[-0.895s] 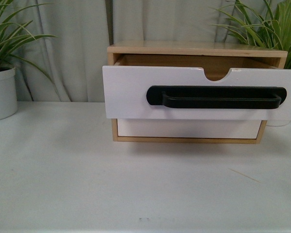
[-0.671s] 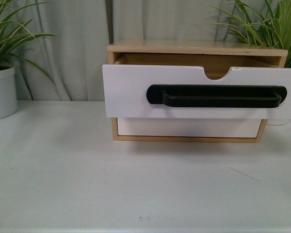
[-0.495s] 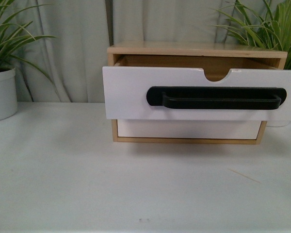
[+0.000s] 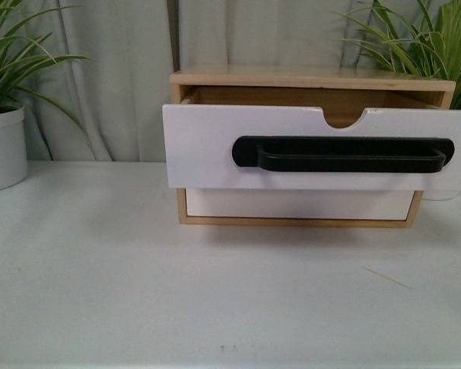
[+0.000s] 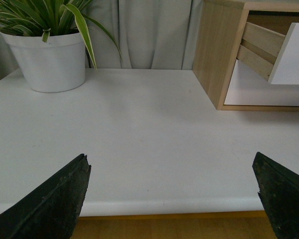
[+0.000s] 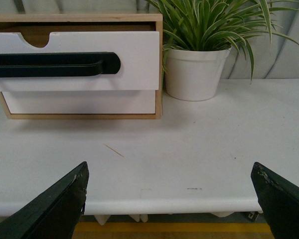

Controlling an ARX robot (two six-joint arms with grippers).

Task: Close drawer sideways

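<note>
The drawer [image 4: 207, 146] sticks well out of the cabinet [image 4: 307, 77], so the closing looks wholly undone. Left of the cabinet the left gripper [image 5: 169, 164] hangs wide open over bare surface [image 4: 138, 269]; right of it the right gripper [image 6: 169, 169] gapes too, a plant pot [image 6: 194, 74] crowding the cabinet's side.

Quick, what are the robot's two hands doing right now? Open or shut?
Left gripper: open, jaws wide apart, holding nothing.
Right gripper: open, jaws wide apart, holding nothing.
</note>
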